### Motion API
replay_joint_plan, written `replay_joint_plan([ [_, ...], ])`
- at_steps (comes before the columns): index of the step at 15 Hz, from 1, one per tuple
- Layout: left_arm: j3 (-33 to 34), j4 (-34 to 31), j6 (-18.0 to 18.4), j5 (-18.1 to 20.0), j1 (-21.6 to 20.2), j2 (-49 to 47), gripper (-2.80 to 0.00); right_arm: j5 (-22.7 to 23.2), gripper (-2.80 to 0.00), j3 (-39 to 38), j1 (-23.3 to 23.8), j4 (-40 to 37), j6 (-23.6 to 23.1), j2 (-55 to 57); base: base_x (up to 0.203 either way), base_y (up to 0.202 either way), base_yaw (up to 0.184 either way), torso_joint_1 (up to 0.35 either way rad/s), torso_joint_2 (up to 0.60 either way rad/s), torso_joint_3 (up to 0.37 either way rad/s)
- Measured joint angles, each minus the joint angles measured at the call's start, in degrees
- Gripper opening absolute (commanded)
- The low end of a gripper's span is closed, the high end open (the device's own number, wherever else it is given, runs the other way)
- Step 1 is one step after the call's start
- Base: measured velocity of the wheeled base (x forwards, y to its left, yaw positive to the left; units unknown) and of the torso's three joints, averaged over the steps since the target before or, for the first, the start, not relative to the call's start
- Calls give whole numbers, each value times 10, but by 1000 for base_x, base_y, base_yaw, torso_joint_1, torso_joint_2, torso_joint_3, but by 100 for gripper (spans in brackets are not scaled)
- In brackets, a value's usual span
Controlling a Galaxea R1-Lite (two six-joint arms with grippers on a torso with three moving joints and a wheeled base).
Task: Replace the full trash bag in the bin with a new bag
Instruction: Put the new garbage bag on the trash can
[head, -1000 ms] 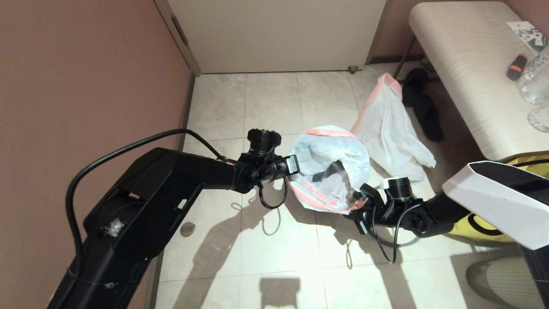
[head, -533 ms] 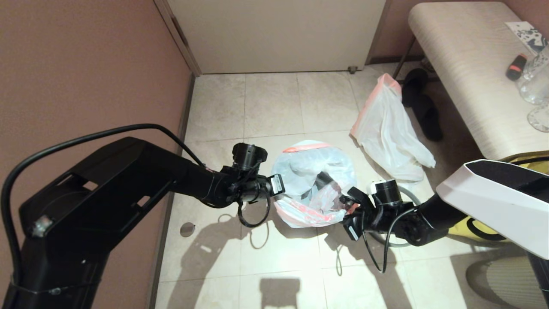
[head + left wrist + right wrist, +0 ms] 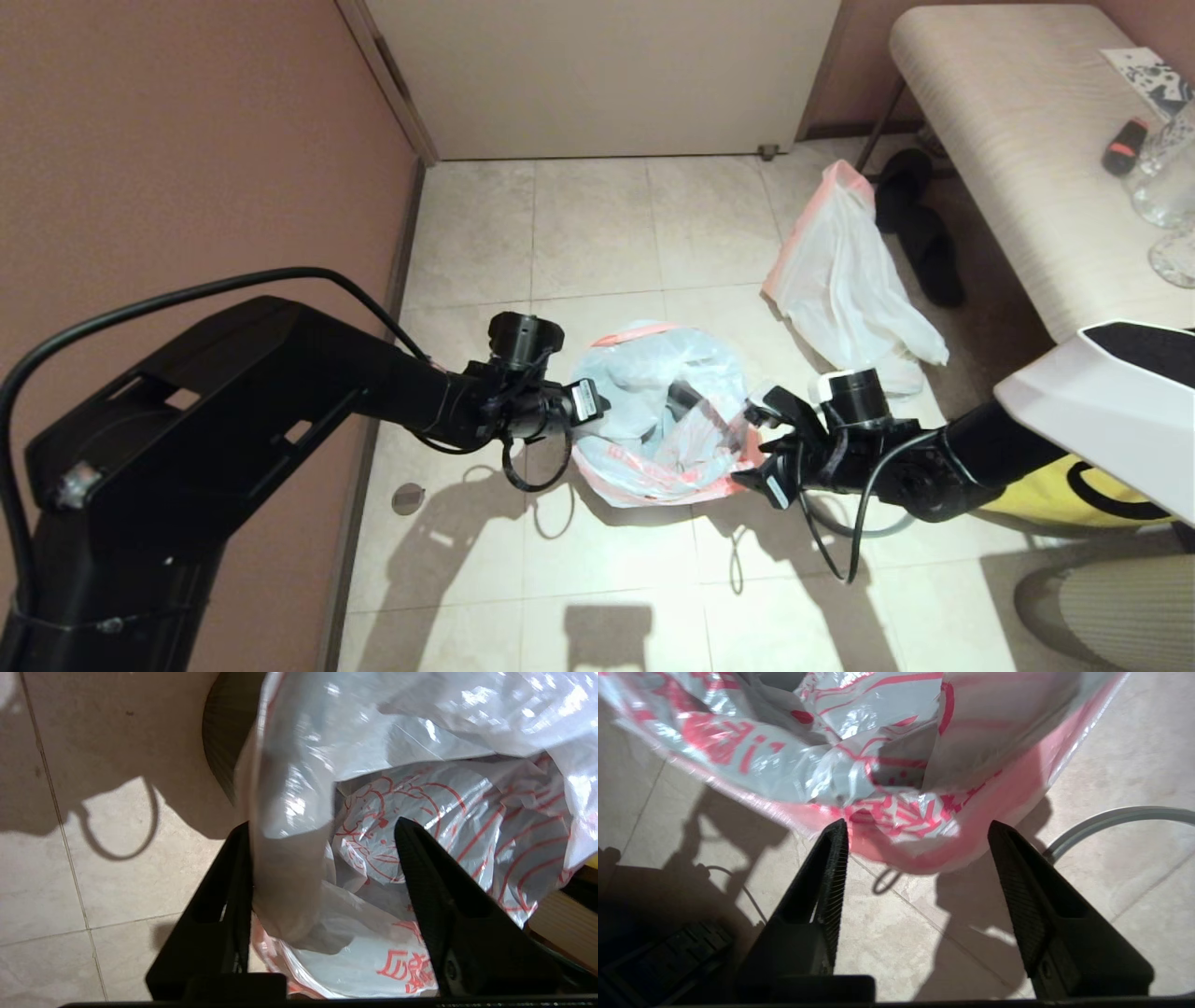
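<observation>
The new bag (image 3: 653, 411), white with red characters and a pink edge, is draped over the black bin (image 3: 224, 742); a little of the bin's dark wall shows through the bag's mouth (image 3: 681, 397). My left gripper (image 3: 597, 403) is at the bag's left side, open, with a fold of the rim (image 3: 285, 868) between its fingers. My right gripper (image 3: 754, 441) is open at the bag's near right edge, and the pink hem (image 3: 924, 854) lies just beyond its fingertips. The full trash bag (image 3: 840, 280) lies on the floor behind, to the right.
The grey hoop (image 3: 1111, 816) lies on the tiles by my right gripper. A yellow bag (image 3: 1074, 495) sits under my right arm. A bench (image 3: 1008, 140) stands at the right with black slippers (image 3: 920, 233) under it. The wall (image 3: 187, 140) runs along the left.
The left gripper and the new bag have moved toward me, the bag sinking over the bin. The right gripper's fingers now stand apart, off the bag's edge.
</observation>
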State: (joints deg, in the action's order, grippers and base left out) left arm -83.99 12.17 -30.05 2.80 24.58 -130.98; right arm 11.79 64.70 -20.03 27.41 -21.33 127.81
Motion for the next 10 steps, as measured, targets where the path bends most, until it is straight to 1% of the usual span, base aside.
replay_joint_plan([
  [2, -3, -15, 15, -3, 7, 12, 0, -1, 0, -8, 3, -19, 1, -49, 0, 0, 0, 0, 0, 0],
  [3, -4, -38, 26, -4, 12, 23, 0, -2, 0, -11, 4, -21, 3, -72, 0, 0, 0, 0, 0, 0],
  [4, -5, -61, 36, -4, 17, 35, 0, -7, -280, -12, 5, -21, 4, -88, 0, 0, 0, 0, 0, 0],
  [5, -5, -81, 42, -5, 23, 51, 0, -17, -280, -12, 7, -16, 9, -98, 0, 0, 0, 0, 0, 0],
  [7, -6, -103, 47, -6, 28, 82, 0, -24, -280, -9, 7, 1, 22, -108, 0, 0, 0, 0, 0, 0],
  [9, -5, -123, 59, -11, 30, 115, 0, -25, -280, 0, 4, 4, 57, -115, 0, 0, 0, 0, 0, 0],
  [10, -5, -134, 70, -17, 31, 126, 0, -28, -280, 6, 2, 4, 68, -116, 0, 0, 0, 0, 0, 0],
])
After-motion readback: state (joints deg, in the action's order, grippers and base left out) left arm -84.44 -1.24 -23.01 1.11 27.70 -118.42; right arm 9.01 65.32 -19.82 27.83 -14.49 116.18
